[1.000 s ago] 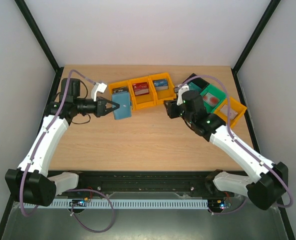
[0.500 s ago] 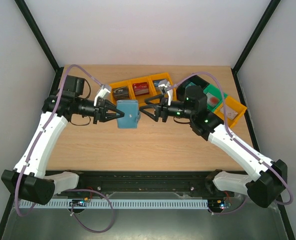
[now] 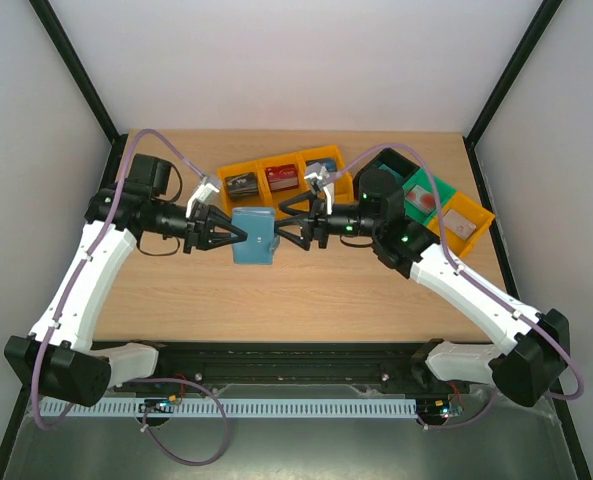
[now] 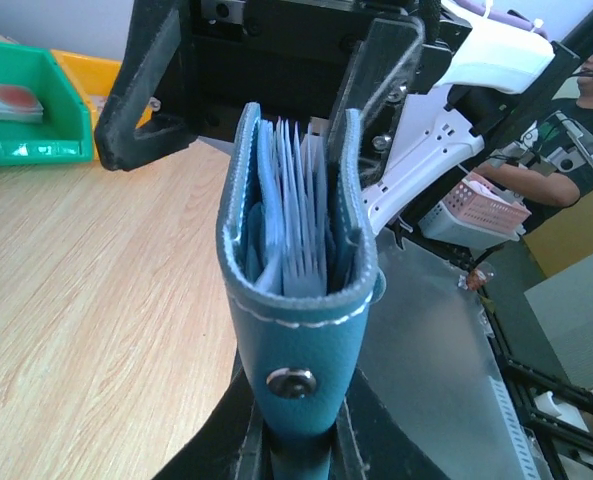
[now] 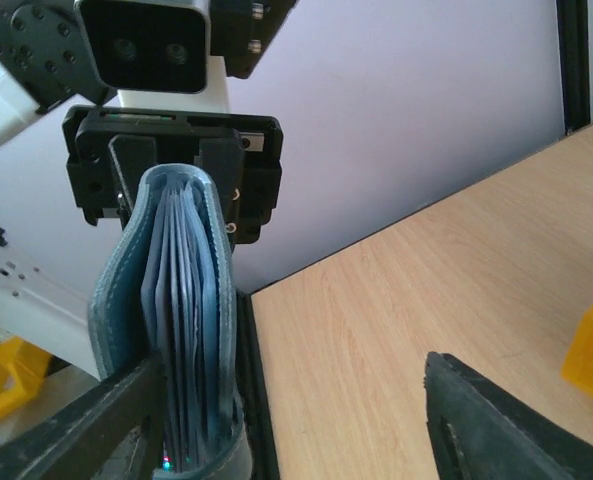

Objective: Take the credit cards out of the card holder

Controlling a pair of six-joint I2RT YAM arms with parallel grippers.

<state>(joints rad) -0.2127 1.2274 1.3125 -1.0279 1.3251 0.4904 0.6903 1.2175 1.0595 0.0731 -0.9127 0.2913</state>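
Observation:
The teal-blue card holder (image 3: 254, 238) hangs above the table's middle, and my left gripper (image 3: 234, 236) is shut on its spine end. In the left wrist view the holder (image 4: 294, 300) stands edge-on above the jaws, snap stud toward the camera, pale inner sleeves (image 4: 294, 200) fanned between the covers. My right gripper (image 3: 281, 227) faces it from the right, open, one finger at the holder's free edge, the other off to the side. In the right wrist view the holder (image 5: 176, 310) sits by the left finger (image 5: 86, 430) of this gripper (image 5: 294, 365). Credit cards (image 3: 282, 179) lie in bins; none shows clearly inside the holder.
Three joined yellow bins (image 3: 276, 192) stand behind the holder, each with a card. To the right are a black bin (image 3: 391, 160), a green bin (image 3: 438, 190) with a red-and-white card (image 3: 426, 201), and a yellow bin (image 3: 476, 215) with a pale card.
My left arm carried the holder from beside the yellow bins out toward the middle. My right arm swung left toward it, and its jaws opened and closed in on the holder's free edge.

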